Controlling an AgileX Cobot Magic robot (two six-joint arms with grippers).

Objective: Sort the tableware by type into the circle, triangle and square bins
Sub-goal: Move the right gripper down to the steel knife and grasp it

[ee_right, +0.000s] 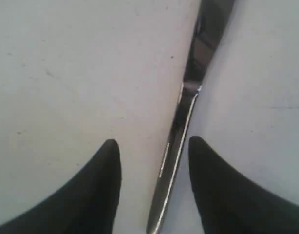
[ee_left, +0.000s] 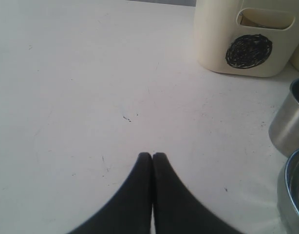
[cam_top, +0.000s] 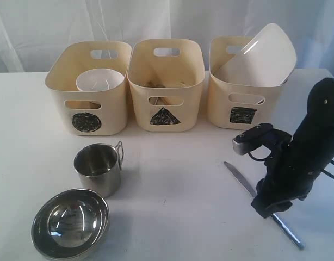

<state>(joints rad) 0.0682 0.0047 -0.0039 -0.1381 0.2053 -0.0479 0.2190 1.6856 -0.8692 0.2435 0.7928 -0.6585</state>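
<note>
Plainly, white tabletop (scuffed) bears bins before curtain.

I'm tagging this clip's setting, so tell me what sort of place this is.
Probably a robot test bench, not a kitchen: a plain white table, a white curtain behind, and cream circle bin, triangle bin and square bin.

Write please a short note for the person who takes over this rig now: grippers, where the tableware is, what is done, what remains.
Left gripper: shut, holding nothing, above the table.
Right gripper: open, straddling the knife, which lies on the table; not gripped.
Done: small white bowl in circle bin; plate leaning in square bin; wooden sticks, probably chopsticks, in triangle bin.
Remaining: knife, steel mug, steel bowl, all on the table.
</note>
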